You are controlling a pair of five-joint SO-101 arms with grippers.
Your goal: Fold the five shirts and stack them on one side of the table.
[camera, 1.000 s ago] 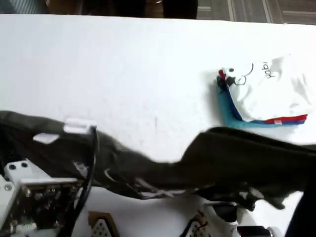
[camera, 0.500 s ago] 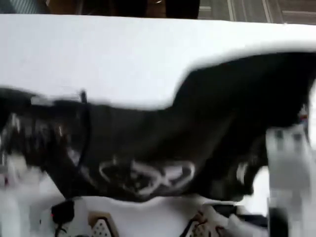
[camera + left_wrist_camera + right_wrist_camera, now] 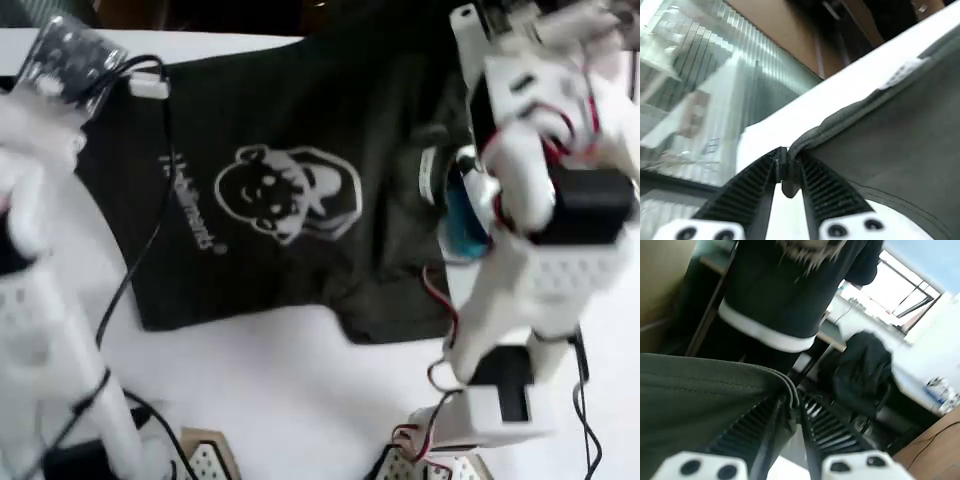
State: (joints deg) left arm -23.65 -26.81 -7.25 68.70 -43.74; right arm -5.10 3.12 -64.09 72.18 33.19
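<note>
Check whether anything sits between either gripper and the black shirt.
Nothing visible does. The left gripper is shut on the edge of the black shirt, and the right gripper is shut on another part of its edge, so both grip the cloth directly.

Black shirt (image 3: 300, 230), white cartoon-face print (image 3: 290, 190); white table (image 3: 270, 400)

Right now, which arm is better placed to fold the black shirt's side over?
Left, probably: the left gripper is shut on the black shirt beside bare table; the right gripper, also shut on it, has its arm over blue fabric.
</note>
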